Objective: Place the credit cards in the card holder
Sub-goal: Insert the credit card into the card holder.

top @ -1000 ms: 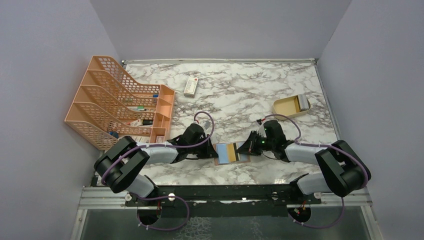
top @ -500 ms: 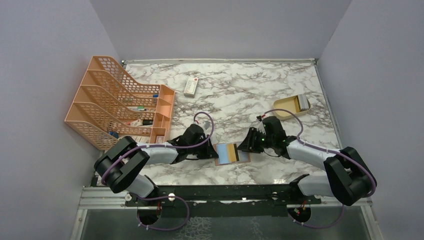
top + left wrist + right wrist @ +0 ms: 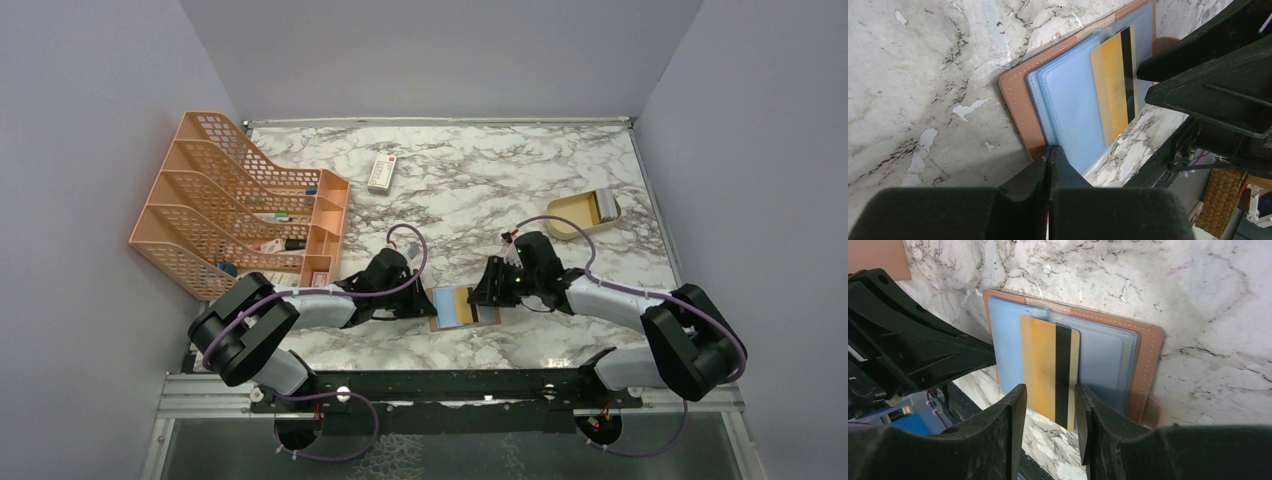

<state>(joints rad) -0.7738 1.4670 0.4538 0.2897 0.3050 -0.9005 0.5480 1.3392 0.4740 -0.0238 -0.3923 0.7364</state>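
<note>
Brown leather-look card holder (image 3: 1020,100) open flat on the marble table (image 3: 480,190), near the front edge, between the two arms. Blue plastic sleeves (image 3: 1068,105) spread across its inside. Small clasp tab (image 3: 1150,412) showing at one corner of the holder.

Gold card (image 3: 1045,370) with a black stripe lying on those sleeves, far end seemingly tucked under a clear pocket, near end at or just past the holder's edge.

Right gripper (image 3: 1050,392) low over that near end, fingers (image 3: 1013,415) apart, one on each side of the card; contact with the card not clear from any view.

Left gripper (image 3: 1050,162) at the opposite edge of the holder, fingers pressed together with no gap, tips right at the rim where brown cover meets blue sleeve; whether pinching the rim or only pressing on it, impossible to tell.

Both arms stretched low toward the middle, facing each other across the holder.

Tan shallow box (image 3: 575,213) well apart toward the right side of the table, grey card (image 3: 606,205) in its right end. White remote (image 3: 382,172) far back, left of centre. Orange mesh file rack (image 3: 230,200) along the left wall, small items in its front compartments.
</note>
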